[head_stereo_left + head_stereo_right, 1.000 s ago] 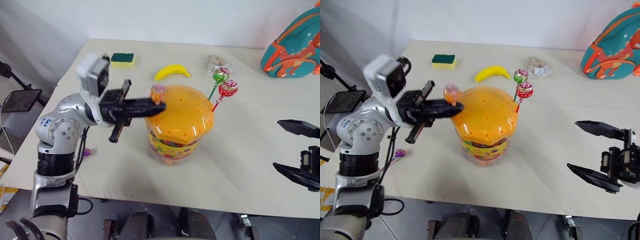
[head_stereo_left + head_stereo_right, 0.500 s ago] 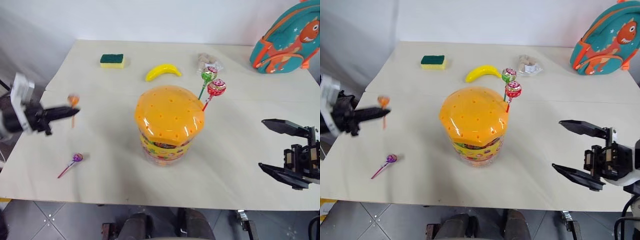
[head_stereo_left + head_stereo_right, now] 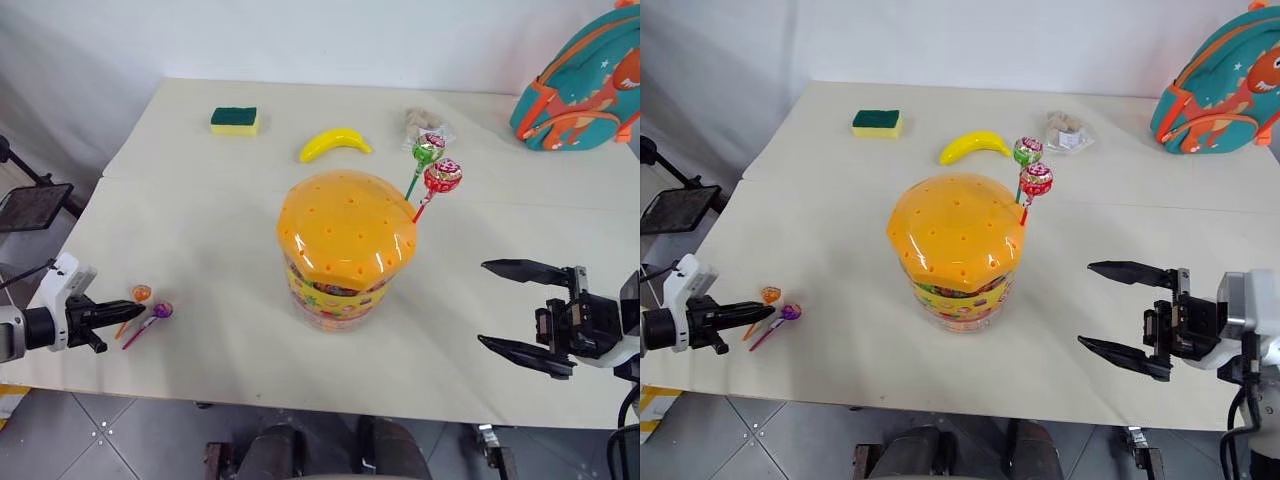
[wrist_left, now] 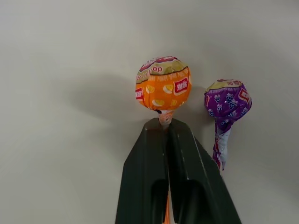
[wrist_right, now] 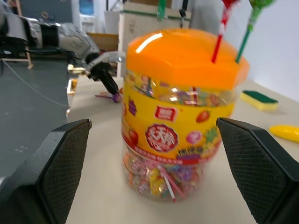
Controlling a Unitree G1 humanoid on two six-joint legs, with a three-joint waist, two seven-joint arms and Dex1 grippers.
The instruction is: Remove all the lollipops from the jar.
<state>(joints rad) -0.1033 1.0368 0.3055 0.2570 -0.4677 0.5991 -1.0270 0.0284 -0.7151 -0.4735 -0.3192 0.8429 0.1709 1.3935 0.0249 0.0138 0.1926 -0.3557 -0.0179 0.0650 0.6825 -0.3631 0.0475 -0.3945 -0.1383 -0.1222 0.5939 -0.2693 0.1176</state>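
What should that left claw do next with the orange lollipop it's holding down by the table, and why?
Probably open and let go. The left gripper has the orange lollipop pinched by its stick, low over the table right beside the purple lollipop already lying there. The red lollipop and green lollipop are standing in the jar, so it likely needs to be free for those.

A sponge (image 3: 234, 120), banana (image 3: 335, 144), snack bag (image 3: 422, 121) and backpack (image 3: 585, 88) line the table's (image 3: 210, 220) far side.
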